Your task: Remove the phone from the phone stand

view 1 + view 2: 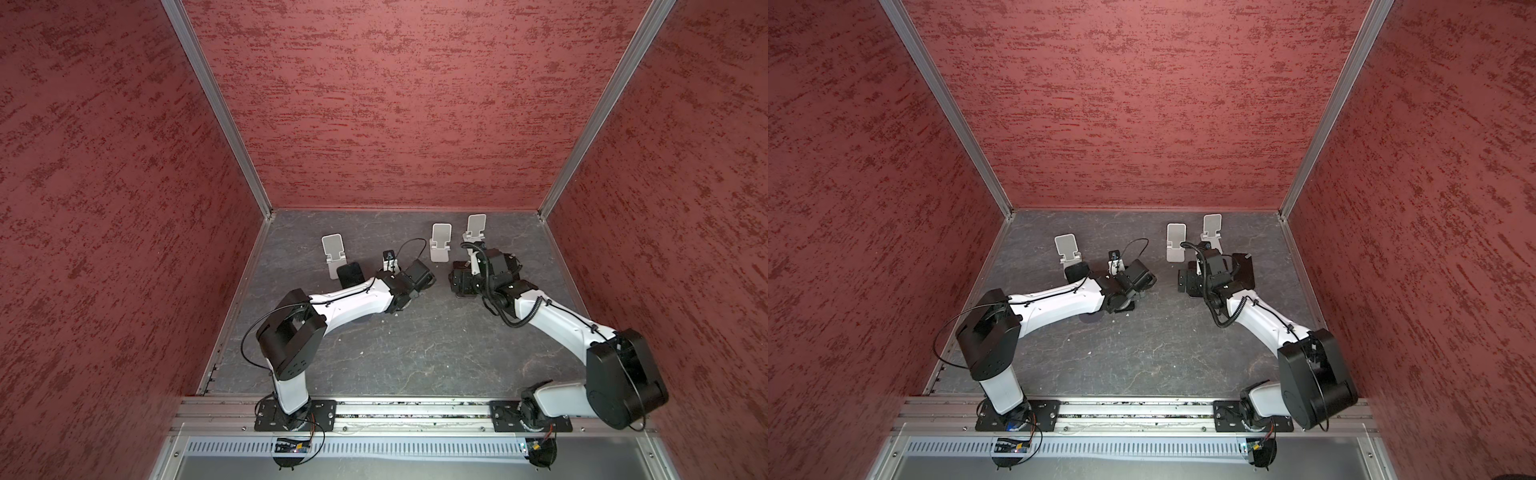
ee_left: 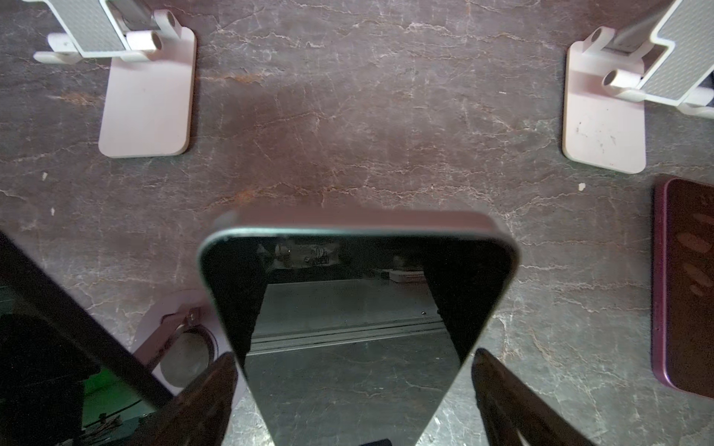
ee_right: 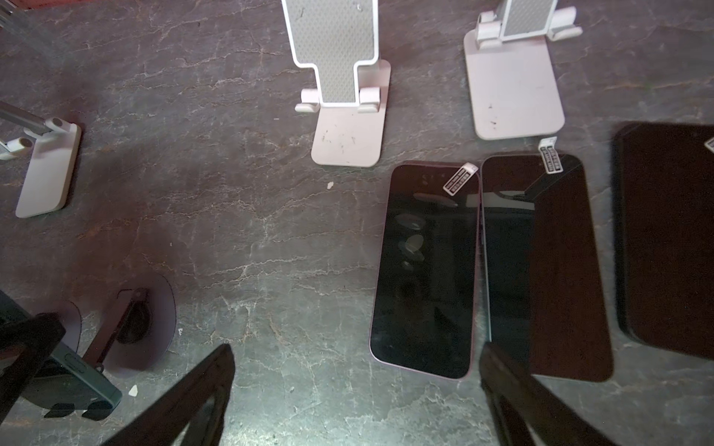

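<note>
The phone (image 2: 355, 309) has a dark screen and a greenish rim, and it stands tilted on the phone stand. Only the stand's pale round base (image 2: 181, 340) shows beside the phone. My left gripper (image 2: 353, 359) is open and straddles the phone's lower part. One finger (image 2: 216, 386) lies almost against the phone's edge, and the other finger (image 2: 498, 386) is a small gap away. In the right wrist view the same phone (image 3: 77, 390) and round base (image 3: 154, 320) appear off to the side. My right gripper (image 3: 357, 355) hangs open over bare table and holds nothing.
Three white folding stands (image 1: 332, 249) (image 1: 440, 243) (image 1: 476, 226) stand empty near the back wall. Three phones (image 3: 425, 270) (image 3: 541, 270) (image 3: 668, 239) lie flat under my right arm. A purple phone (image 2: 684, 285) lies by the middle folding stand. Red walls enclose the table.
</note>
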